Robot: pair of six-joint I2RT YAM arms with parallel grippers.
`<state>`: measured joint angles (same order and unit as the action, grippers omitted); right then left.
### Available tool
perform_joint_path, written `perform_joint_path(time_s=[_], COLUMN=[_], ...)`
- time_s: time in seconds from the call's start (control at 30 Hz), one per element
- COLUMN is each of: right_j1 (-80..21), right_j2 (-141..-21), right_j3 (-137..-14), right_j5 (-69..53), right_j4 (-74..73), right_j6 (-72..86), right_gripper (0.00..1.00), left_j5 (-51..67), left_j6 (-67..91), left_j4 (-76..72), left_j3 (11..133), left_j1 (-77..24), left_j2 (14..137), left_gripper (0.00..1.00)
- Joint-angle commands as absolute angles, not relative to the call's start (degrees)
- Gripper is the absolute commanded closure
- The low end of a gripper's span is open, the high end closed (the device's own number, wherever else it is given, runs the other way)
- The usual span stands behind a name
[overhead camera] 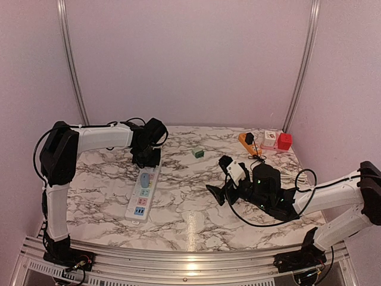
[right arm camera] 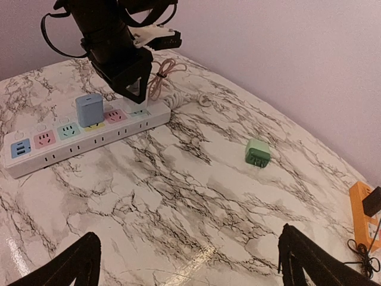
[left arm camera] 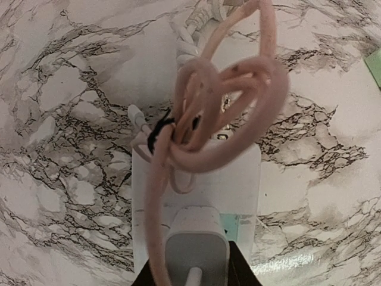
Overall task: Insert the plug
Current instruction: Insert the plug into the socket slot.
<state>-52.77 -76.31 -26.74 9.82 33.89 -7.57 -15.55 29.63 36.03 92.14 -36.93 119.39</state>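
We see left end effector (right arm camera: 134, 90) clamped on plug (left arm camera: 196, 245) over 12 o'clock end of strip (overhead camera: 141, 199); right end effector (right arm camera: 191, 262) gapes, empty. Plug judged light, rigid, slick: hold flat sides.

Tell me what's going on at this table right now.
The left fingers are shut on a white charger plug with a bundled pink cable, holding it at the far end of the white power strip. Whether it is seated cannot be told. A blue-grey adapter already sits in the strip. The right fingers hang wide open and empty over the marble table, where a green plug lies loose.
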Motion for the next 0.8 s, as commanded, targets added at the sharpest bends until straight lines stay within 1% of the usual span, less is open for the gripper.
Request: perform_joint_path(time_s=[0.0, 0.3, 0.63, 0.77], right_j1=[-53.0, -52.8, -52.7, -52.7], right_j2=[-75.9, -75.5, -75.8, -75.9], right_j3=[-27.9, -27.6, -27.4, -27.3], right_j5=[10.7, 10.7, 10.4, 10.4], right_j4=[35.1, 35.1, 35.2, 35.4], right_j6=[-8.0, -8.0, -7.8, -7.8], right_gripper=[0.02, 0.02, 0.01, 0.01], left_j5=[-11.6, -15.9, -14.5, -14.5], left_j6=[30.7, 31.4, 30.5, 30.0], left_j4=[40.3, 39.2, 38.6, 38.9], left_j3=[89.5, 86.8, 87.8, 89.1], left_j1=[-36.2, -36.5, -36.5, -36.5], left_j2=[126.9, 124.8, 122.9, 122.1], left_gripper=[1.00, 1.00, 1.00, 0.97])
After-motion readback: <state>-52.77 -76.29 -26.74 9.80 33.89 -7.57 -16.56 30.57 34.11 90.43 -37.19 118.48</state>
